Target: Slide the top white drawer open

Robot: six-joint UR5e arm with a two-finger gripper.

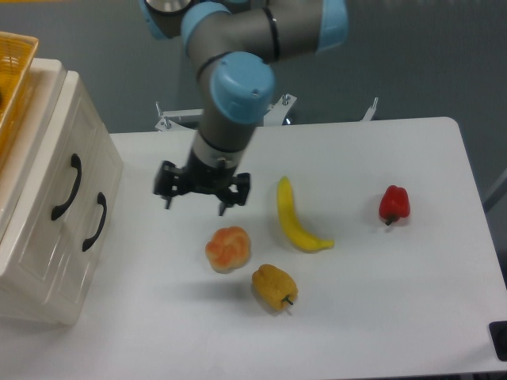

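At the left edge of the worktop [396, 301], the top white drawer [47, 166] is seen fully shut, its curved black handle [66, 187] untouched. To the drawer's right, the hand [201, 192] hangs empty, fingers spread apart. Further right, fruit is scattered. Reaching, gripping and pulling the handle are judged outstanding.

2 drawers [59, 210], 2 black handles [66, 187], 1 banana [297, 218], 2 peppers [394, 203], 1 bread roll, 1 basket [14, 75]
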